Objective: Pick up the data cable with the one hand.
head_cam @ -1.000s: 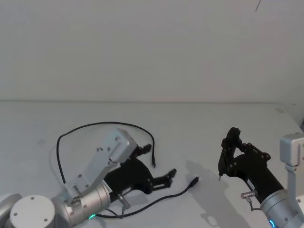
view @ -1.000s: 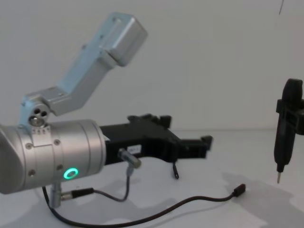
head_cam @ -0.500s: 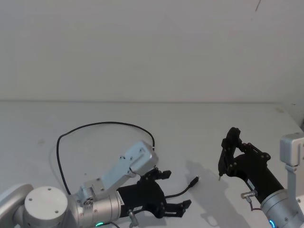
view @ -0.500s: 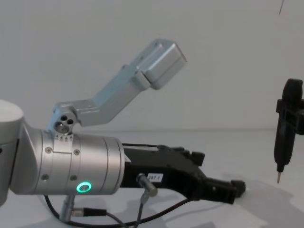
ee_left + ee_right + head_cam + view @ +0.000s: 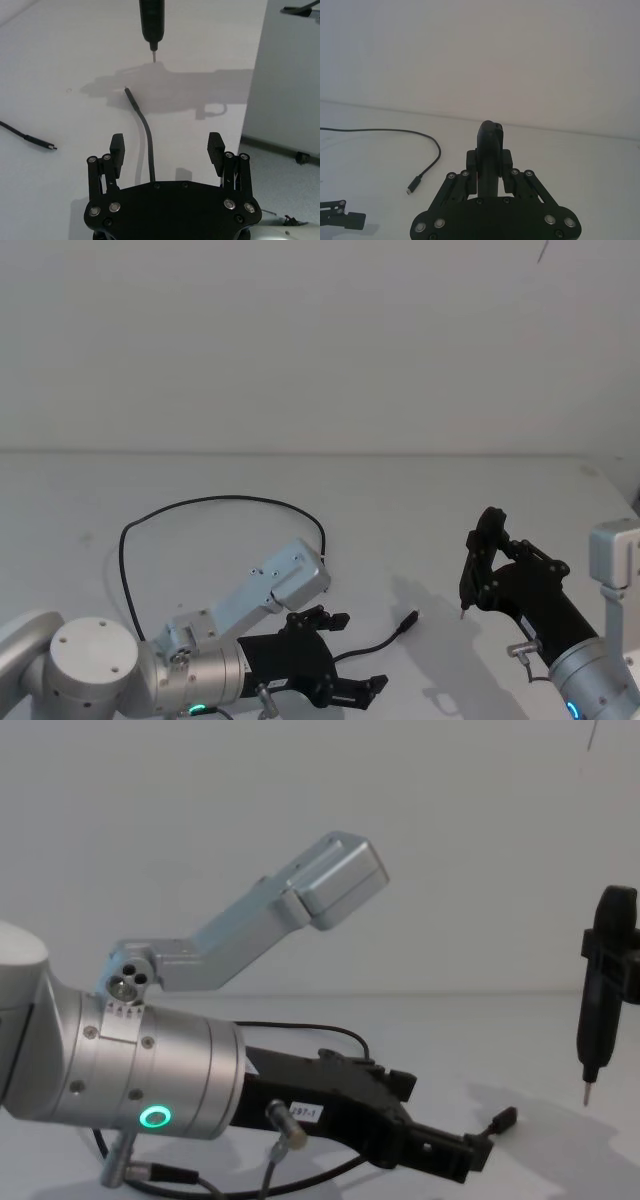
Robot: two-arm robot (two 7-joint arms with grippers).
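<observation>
Head view: left claw (image 5: 359, 651) lower

The left pincer (image 5: 358, 652) has swung down astride the data cable (image 5: 385, 640).

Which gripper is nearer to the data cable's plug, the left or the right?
The left. The left gripper is open with the data cable running between its fingers, just behind the plug. The right gripper, holding a pen-shaped tool, hangs farther off to the plug's right.
</observation>
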